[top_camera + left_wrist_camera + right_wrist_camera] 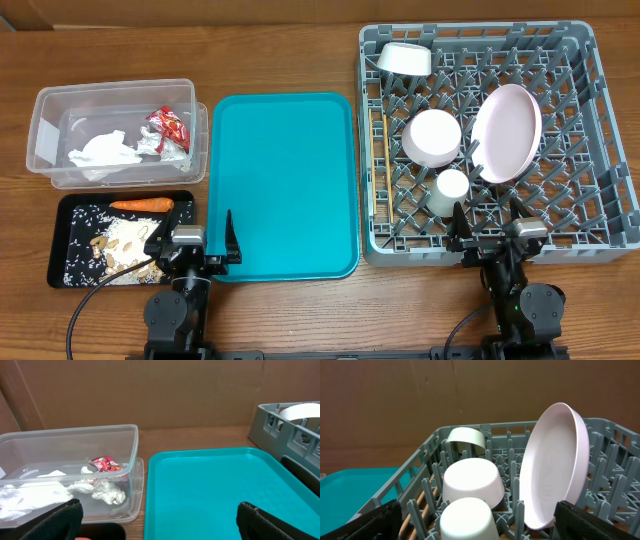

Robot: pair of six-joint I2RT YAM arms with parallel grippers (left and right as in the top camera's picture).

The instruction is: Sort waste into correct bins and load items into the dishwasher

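Inside the rack [598, 120], two bowls [404, 58] [433, 137], one cup [452, 187], one plate [507, 132]; left hand [196, 243], right hand [489, 234] wide apart.

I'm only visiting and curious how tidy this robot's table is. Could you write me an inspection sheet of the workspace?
Surface: brown wooden table.
Job's things: clear tub holds the wrapper and tissue. Black tray holds the carrot, rice and scraps. Grey rack holds the plate, far bowl, middle bowl, cup and chopsticks.
Clutter: teal tray, nothing on it.
Grippers: left gripper open and right gripper open, both holding nothing.
Cables: black cable beside the left arm's base.
Surroundings: brown cardboard wall behind the table.
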